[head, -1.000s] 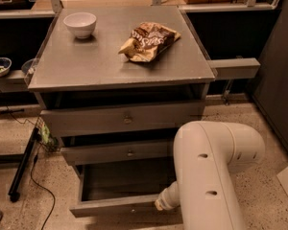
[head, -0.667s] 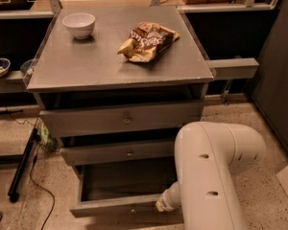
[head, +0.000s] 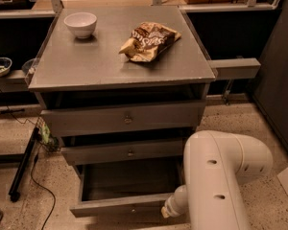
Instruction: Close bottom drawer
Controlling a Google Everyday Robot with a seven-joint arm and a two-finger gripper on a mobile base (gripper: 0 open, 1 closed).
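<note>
The bottom drawer (head: 120, 204) is the lowest of three grey drawers and stands pulled out, its dark box open to view. Its shallow grey front panel lies near the frame's lower edge; its knob is barely visible. The white arm (head: 221, 176) fills the lower right, and its wrist end reaches down to the right end of the drawer's front panel. The gripper (head: 167, 212) sits at that corner, in view above the frame edge.
The middle drawer (head: 129, 152) and the top drawer (head: 127, 119) are nearly shut. On the cabinet top (head: 86, 61) stand a white bowl (head: 80, 24) and a chip bag (head: 149, 41). A black cable and stand leg (head: 24, 162) lie on the floor at left.
The view has not shifted. The arm has moved slightly right and down; the drawer has not visibly moved.
</note>
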